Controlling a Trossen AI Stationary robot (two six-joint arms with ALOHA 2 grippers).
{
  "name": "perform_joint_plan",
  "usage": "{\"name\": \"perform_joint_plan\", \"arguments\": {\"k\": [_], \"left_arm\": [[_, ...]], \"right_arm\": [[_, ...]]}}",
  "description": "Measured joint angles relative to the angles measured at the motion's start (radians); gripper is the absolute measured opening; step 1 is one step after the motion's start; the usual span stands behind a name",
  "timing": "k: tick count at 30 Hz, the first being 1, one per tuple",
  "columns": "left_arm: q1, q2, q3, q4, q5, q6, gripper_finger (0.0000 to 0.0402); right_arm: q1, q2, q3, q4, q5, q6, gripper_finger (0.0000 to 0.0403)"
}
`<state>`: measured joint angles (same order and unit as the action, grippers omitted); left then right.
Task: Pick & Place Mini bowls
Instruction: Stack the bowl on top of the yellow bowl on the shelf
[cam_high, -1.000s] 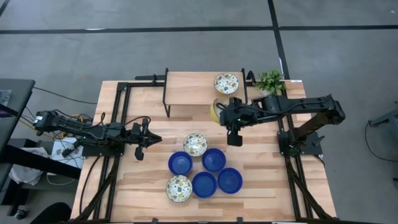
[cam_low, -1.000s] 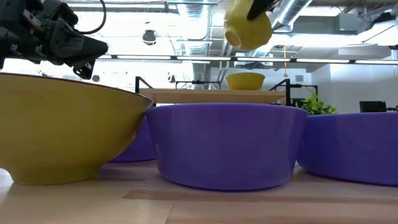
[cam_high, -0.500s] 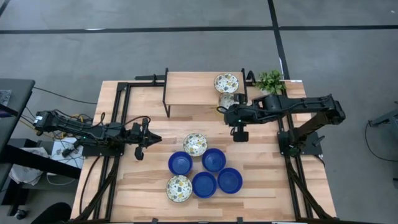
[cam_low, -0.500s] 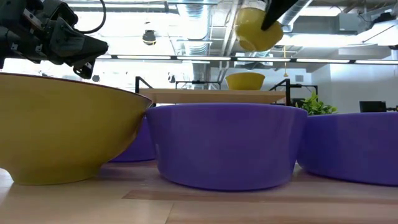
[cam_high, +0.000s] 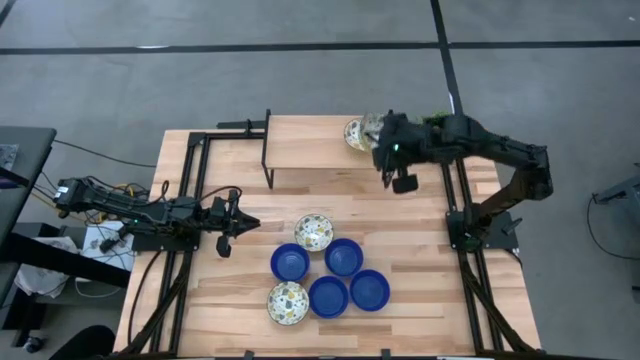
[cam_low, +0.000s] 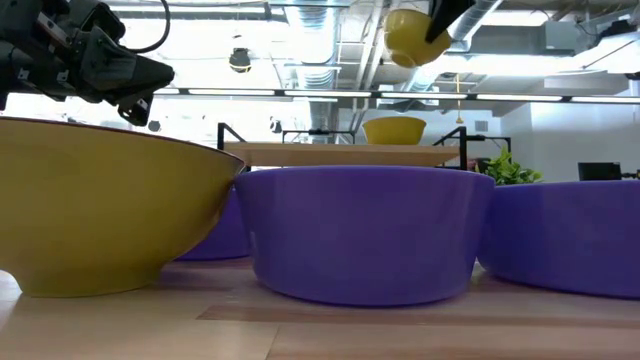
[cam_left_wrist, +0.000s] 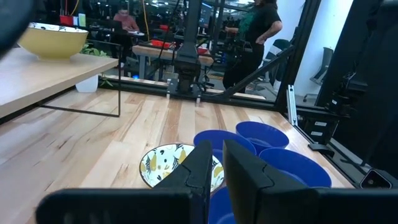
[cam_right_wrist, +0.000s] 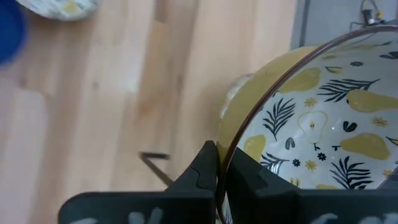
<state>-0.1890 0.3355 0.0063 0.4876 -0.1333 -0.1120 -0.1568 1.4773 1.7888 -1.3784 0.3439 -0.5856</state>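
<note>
My right gripper is shut on a mini bowl, white with a leaf and pear pattern inside and yellow outside. It hangs high above the raised wooden shelf, beside another patterned bowl that rests on its base on the shelf. On the table below stand several blue bowls and two patterned ones. My left gripper waits at the left, level above the table, shut and holding nothing. My right gripper pinches the bowl's rim, one finger inside the bowl and the other finger on its yellow outer wall. The fingers come slanting down from above. The bowl hangs tilted, clear of the shelf.
Black metal legs carry the shelf across the far part of the table. A small green plant stands at the far right corner. Black frame rails run along both table sides. People and benches show in the room beyond.
My right gripper has carried the patterned bowl up and toward the table's far edge, from in front of the shelf to above its right end. The wrist has rolled, so the bowl has turned from lying on its side to facing more upward.
</note>
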Motion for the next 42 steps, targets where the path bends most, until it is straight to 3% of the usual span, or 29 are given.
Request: {"name": "perform_joint_plan", "arguments": {"k": [9,21,31,42], "left_arm": [[0.000,0.000,0.000,0.002,0.000,0.003,0.0039],[0.000,0.013,0.000,0.007,0.000,0.003,0.0039],[0.001,0.021,0.000,0.008,0.000,0.003,0.0039],[0.001,0.021,0.000,0.009,0.000,0.003,0.0039]], "right_arm": [[-0.163,0.020,0.008,0.004,-0.006,-0.236,0.0002],[-0.266,0.176,0.007,0.071,-0.038,-0.434,0.0002],[-0.292,0.281,0.007,0.054,-0.064,-0.443,0.0002],[-0.291,0.297,0.007,0.049,-0.100,-0.422,0.0006]]}}
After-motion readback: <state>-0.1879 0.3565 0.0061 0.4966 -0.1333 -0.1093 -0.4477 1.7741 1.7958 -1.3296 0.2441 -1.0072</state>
